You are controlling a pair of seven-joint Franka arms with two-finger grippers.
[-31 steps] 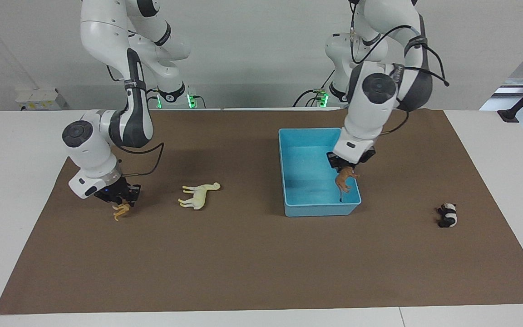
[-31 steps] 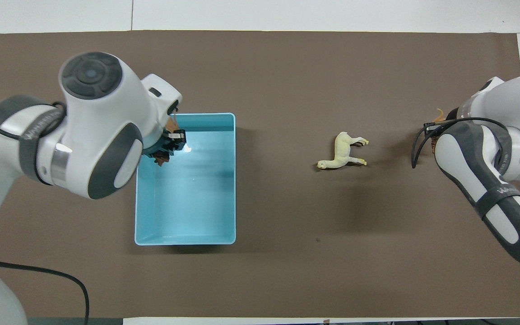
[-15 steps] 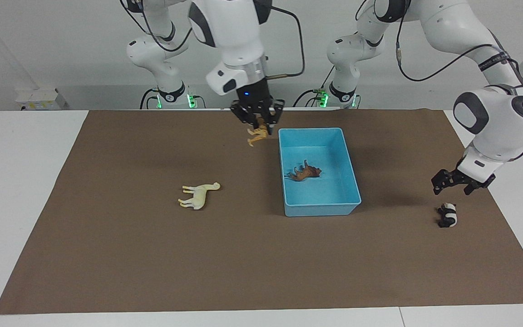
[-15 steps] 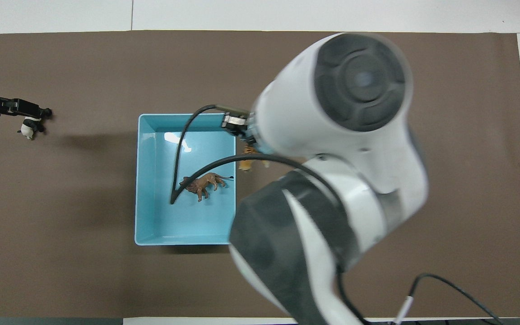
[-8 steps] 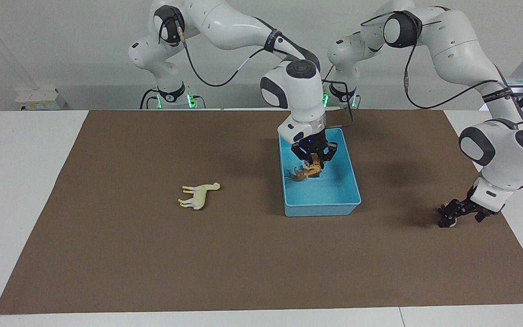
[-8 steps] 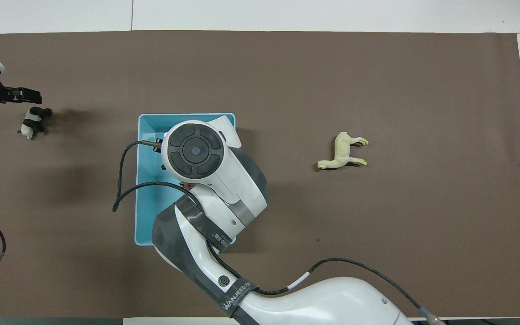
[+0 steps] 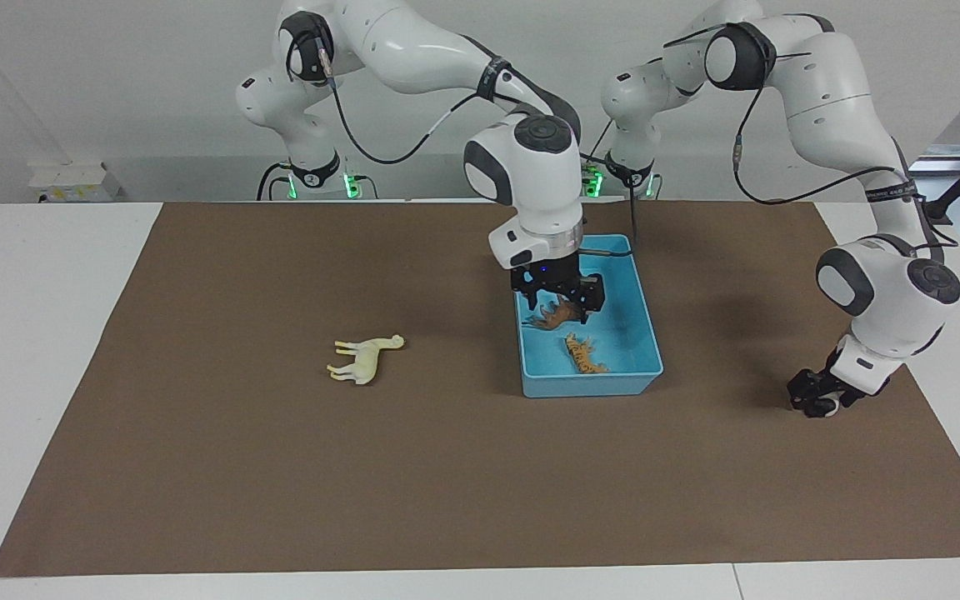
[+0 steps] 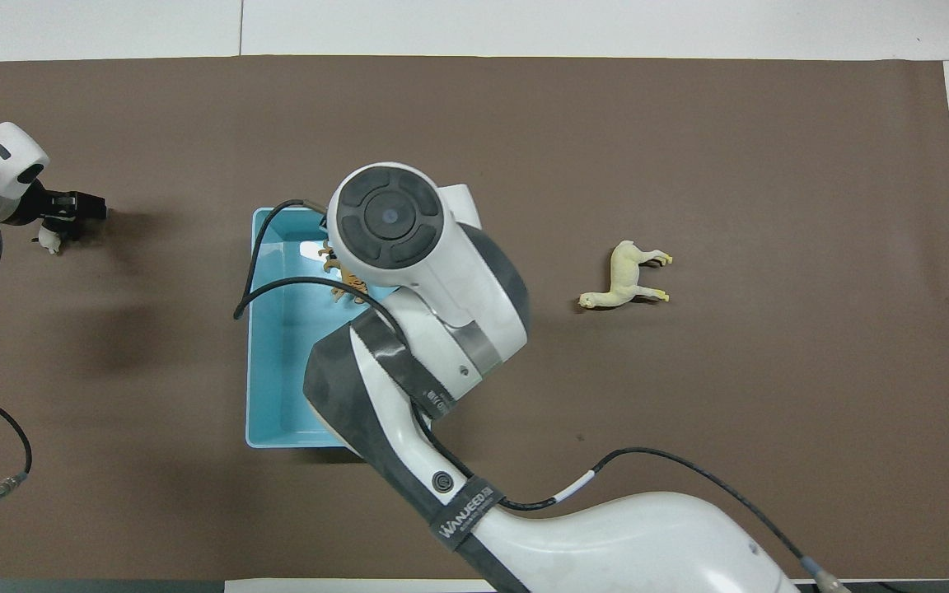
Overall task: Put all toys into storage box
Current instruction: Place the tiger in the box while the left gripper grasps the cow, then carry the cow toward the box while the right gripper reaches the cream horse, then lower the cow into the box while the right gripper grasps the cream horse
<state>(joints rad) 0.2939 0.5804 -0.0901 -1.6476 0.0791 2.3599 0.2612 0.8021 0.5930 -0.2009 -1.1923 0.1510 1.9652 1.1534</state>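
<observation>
The light blue storage box holds two toys. The brown lion lies in its middle and the orange tiger lies nearer the box's wall farther from the robots. My right gripper hangs open well above the box, holding nothing; in the overhead view its own wrist hides it. The cream camel-like toy lies on the mat toward the right arm's end. My left gripper is down at the mat, open around the panda.
A brown mat covers most of the white table. The right arm stretches over the box and hides much of it from above. Cables hang from both arms.
The right gripper carried the tiger over the box, opened, and the tiger now lies inside. The left gripper came down from above the panda to the mat around it.
</observation>
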